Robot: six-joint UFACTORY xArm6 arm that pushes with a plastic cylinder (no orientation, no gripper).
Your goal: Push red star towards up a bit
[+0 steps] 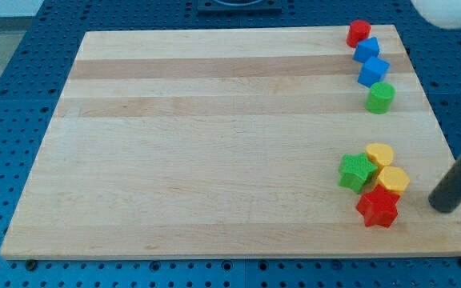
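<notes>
The red star [378, 208] lies near the board's bottom right corner. It touches a yellow block [393, 179] just above it. A green star [356, 172] sits up and to its left, and a second yellow block [380, 154] lies above both. My tip [442, 205] is the lower end of the dark rod at the view's right edge. It stands to the right of the red star, a block's width or so away, touching no block.
At the board's top right sit a red block [358, 33], two blue blocks [366, 50] [373, 71] and a green cylinder [380, 98] in a slanted line. The wooden board [214, 144] lies on a blue pegboard table.
</notes>
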